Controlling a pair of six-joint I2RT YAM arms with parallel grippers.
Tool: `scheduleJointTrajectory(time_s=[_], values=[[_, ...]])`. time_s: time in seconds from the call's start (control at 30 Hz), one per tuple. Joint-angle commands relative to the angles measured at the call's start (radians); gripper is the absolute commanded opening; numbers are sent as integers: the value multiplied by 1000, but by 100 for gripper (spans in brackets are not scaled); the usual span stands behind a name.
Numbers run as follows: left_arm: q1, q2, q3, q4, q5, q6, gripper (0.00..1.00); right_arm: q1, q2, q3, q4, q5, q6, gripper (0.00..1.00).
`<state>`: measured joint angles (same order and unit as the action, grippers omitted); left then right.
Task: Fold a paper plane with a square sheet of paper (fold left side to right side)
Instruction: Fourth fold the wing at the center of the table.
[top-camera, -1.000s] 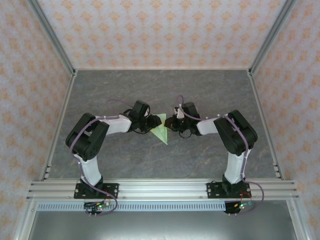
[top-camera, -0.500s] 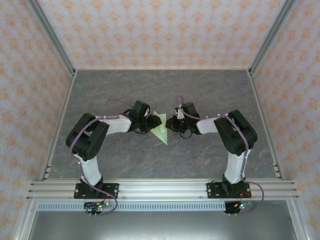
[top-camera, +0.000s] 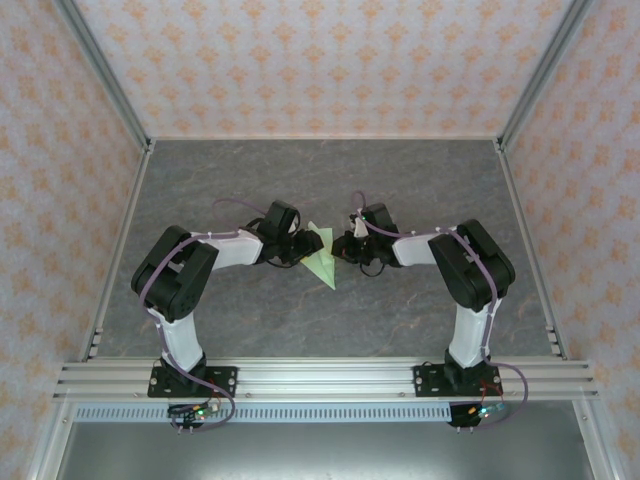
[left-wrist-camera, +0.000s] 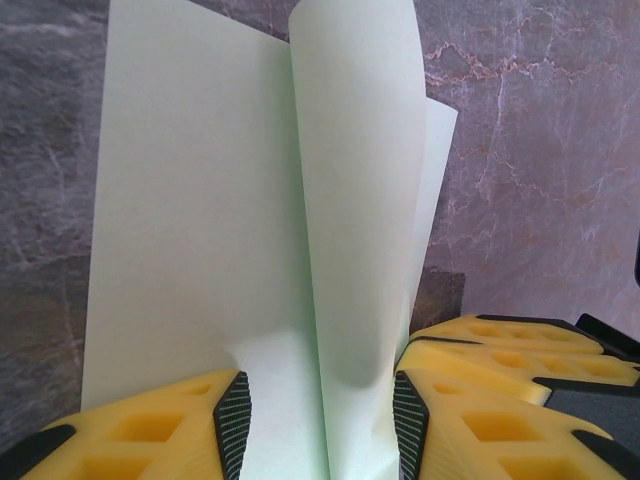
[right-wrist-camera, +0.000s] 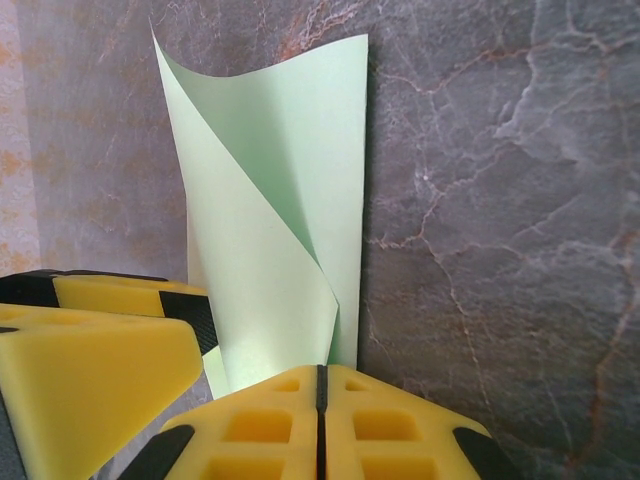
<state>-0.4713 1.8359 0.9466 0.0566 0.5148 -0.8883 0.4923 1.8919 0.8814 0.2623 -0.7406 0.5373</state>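
Care with the lifted flap is what this fold calls for. The right gripper (right-wrist-camera: 321, 385) is pressed fully closed and seems to pinch an edge of the square sheet of paper (right-wrist-camera: 290, 180), whose curl rises straight from its fingertips. The left gripper (left-wrist-camera: 320, 410) stands at a middling width, holding nothing firmly that I can see, with the raised flap upright between its fingers (left-wrist-camera: 232, 420).

To do the step well, I judge that the pinched edge should be carried over in a low arc until it meets the opposite edge squarely. The left gripper should pin the flat part so that it cannot slide on the surface (top-camera: 400, 180). Only then should the crease be pressed, from the middle outward. A hurried pull could skew the edges or drag the whole sheet.

The sheet lies directly ahead of the left gripper and reaches in between its fingers, with the right gripper facing the left gripper from just beside it. It is pale green, thin and unmarked. One part rests flat and the other is curled up softly, with no sharp crease at the bend yet.
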Motion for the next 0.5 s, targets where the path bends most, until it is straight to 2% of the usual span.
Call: scheduleJointTrajectory(time_s=[0.0,0.47], values=[[-6,19,-3,-51,-29,23,46,0,-9,-1,-21,31,-27,10],[-5,20,-3,-49,-28,23,46,0,-43,-2,-40,35,-40,10]])
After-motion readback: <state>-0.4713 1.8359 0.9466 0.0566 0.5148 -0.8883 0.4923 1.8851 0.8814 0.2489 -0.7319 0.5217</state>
